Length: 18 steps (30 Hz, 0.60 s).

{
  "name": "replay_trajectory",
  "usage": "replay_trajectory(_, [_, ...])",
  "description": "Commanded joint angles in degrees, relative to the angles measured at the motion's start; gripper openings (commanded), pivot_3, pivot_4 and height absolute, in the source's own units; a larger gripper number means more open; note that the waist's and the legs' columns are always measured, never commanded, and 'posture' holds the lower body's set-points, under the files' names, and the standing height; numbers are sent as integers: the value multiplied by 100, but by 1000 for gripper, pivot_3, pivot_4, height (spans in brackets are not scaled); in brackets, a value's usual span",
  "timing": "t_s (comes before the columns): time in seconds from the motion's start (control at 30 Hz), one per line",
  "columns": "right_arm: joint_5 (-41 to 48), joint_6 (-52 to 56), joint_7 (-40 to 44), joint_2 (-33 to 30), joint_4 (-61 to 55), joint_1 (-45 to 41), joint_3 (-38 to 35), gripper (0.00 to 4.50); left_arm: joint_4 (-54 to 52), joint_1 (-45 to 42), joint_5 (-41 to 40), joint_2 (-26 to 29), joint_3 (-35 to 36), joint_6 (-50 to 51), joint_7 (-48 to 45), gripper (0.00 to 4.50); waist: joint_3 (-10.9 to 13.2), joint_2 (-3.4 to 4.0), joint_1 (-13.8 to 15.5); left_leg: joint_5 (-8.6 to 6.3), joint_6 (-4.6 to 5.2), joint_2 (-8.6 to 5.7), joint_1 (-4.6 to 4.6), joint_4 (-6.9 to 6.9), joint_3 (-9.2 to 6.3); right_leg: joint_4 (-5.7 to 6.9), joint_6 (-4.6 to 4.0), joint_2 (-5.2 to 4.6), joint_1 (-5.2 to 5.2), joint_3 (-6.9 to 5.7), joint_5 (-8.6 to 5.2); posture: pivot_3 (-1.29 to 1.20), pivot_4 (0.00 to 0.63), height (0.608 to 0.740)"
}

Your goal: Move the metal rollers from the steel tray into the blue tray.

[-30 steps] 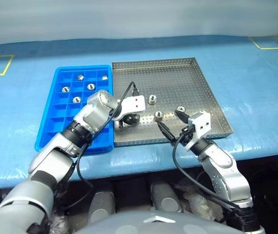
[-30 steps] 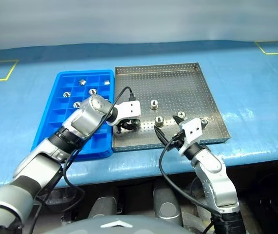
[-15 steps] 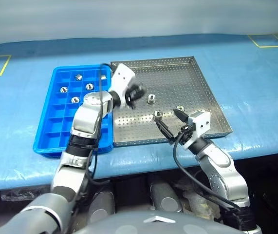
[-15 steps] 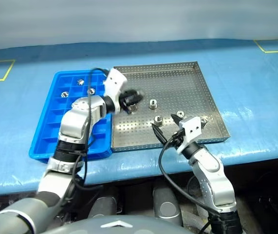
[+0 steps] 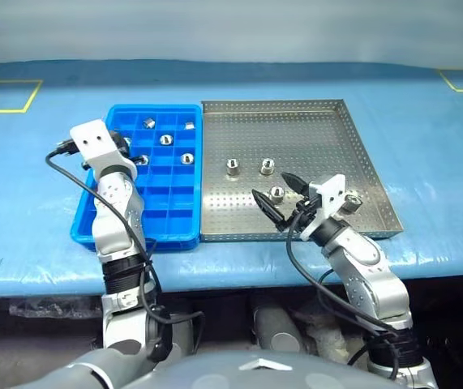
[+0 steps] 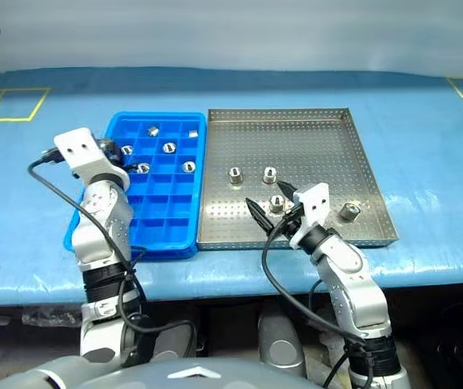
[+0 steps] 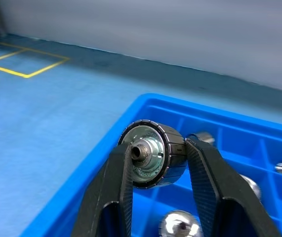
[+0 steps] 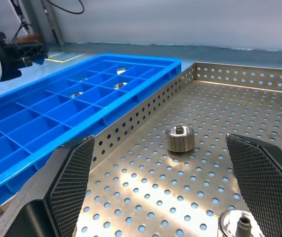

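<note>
Left gripper [image 7: 155,160] swung over blue tray [image 5: 174,235] (roller [image 7: 153,154] pinched).

One large square perforated steel tray [image 6: 328,138] and one bright blue plastic gridded tray [image 6: 162,223]. Small shiny silver metal rollers [image 6: 235,173]: four on the steel tray, six showing in blue cells, one more pinched in the left gripper [image 7: 153,154] (eleven altogether).

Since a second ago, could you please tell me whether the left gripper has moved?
Yes. The left gripper, jaws shut on a metal roller, has swung from the steel tray across to the far-left edge of the blue tray.
</note>
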Motion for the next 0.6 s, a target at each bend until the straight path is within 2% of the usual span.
replay_trajectory(0.03, [12,-18,60,-38,-51,-44,16,4500,60,68,104,31,-190,-138,183,1346,0,-1,22,0,0,-1,-1,0,1,-2,0,-1,0,1,0,-79,150,740])
replay_trajectory(0.4, [26,21,102,-141,-48,-95,-28,4500,226,223,91,-13,-140,309,619,1346,0,-2,22,0,0,1,0,-1,0,-1,-1,-1,-1,-2,0,-75,150,740])
replay_trajectory(0.6, [16,30,95,-178,-30,-86,-25,4500,-47,429,-56,-166,-92,545,787,1346,0,-2,8,0,0,1,1,-1,2,-1,-1,-1,-1,-1,0,-74,150,740])
